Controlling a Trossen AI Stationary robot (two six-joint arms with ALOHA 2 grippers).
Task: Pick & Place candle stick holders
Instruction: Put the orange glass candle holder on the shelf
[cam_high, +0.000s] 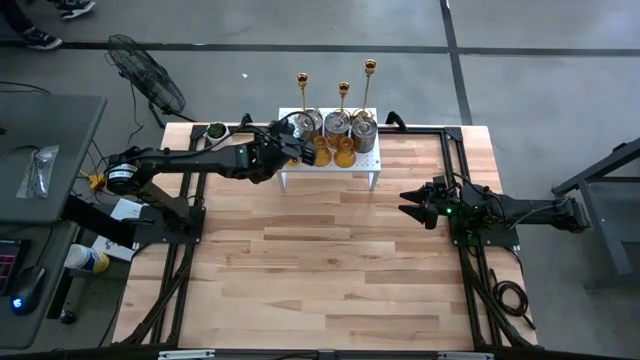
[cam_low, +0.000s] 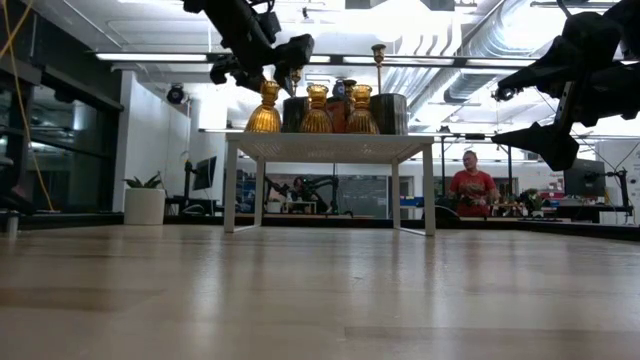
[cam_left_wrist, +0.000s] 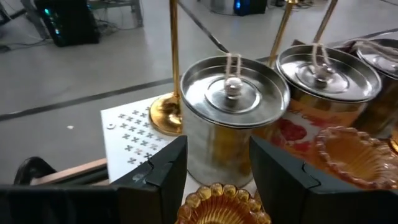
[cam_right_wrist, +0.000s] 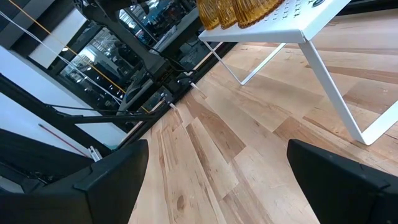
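A white perforated rack (cam_high: 330, 169) stands at the table's far middle. It carries three gold stemmed sticks (cam_high: 343, 95) at the back, three silver cups (cam_high: 337, 124) and amber glass holders (cam_high: 344, 152) in front. My left gripper (cam_high: 293, 148) is at the rack's left end, closing on the leftmost amber holder (cam_left_wrist: 217, 204), just ahead of a silver cup (cam_left_wrist: 233, 106). In the high view the gripper hides this holder. My right gripper (cam_high: 405, 205) waits open at the table's right side, holding nothing. My left gripper has the leftmost amber holder's scalloped top rim (cam_left_wrist: 189, 200) between its two fingers (cam_left_wrist: 168, 177), one on each side. The fingers come from the table's left, slanting slightly down. In the low view the holder (cam_low: 265, 112) stands upright with its foot on the rack top (cam_low: 330, 142).
A white cup with dark contents (cam_high: 215, 132) sits at the table's far left corner. The wooden tabletop (cam_high: 320, 270) stretches bare in front of the rack. A fan (cam_high: 150, 80) stands on the floor beyond the table. A person (cam_low: 472, 185) sits in the room behind.
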